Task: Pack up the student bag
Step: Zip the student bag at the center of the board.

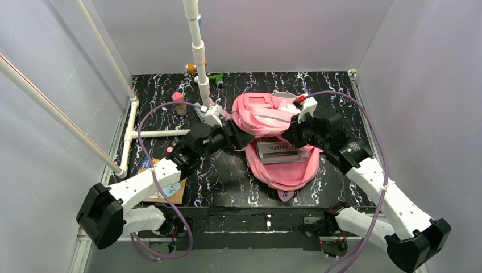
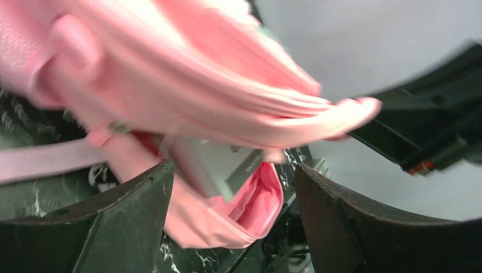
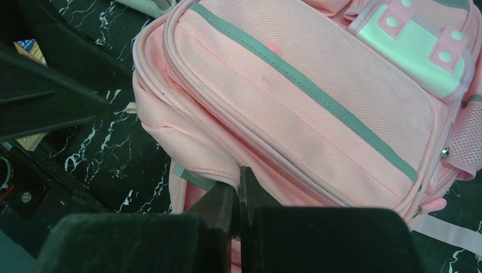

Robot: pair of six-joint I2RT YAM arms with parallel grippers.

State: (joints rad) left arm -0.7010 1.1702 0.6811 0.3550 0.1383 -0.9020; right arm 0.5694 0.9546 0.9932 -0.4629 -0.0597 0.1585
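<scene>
The pink student bag [image 1: 266, 115] lies in the middle of the black marbled table. Its front flap is lifted and its main pocket gapes toward me. A grey book [image 1: 278, 149] lies inside the opening. My right gripper [image 1: 291, 136] is shut on the flap's edge [image 3: 227, 170] and holds it up. The wrist view shows the bag's front pocket [image 3: 295, 96] and white patch [image 3: 412, 45]. My left gripper [image 1: 241, 139] stands open at the bag's left side. Its fingers [image 2: 125, 216] frame the open pocket and the book [image 2: 219, 168] without touching either.
A white pipe frame [image 1: 196, 45] rises at the back left. Flat books [image 1: 165, 190] lie under my left arm near the front left. A small pink item [image 1: 179, 102] and orange and green items [image 1: 198, 68] stand at the back. Walls close in on three sides.
</scene>
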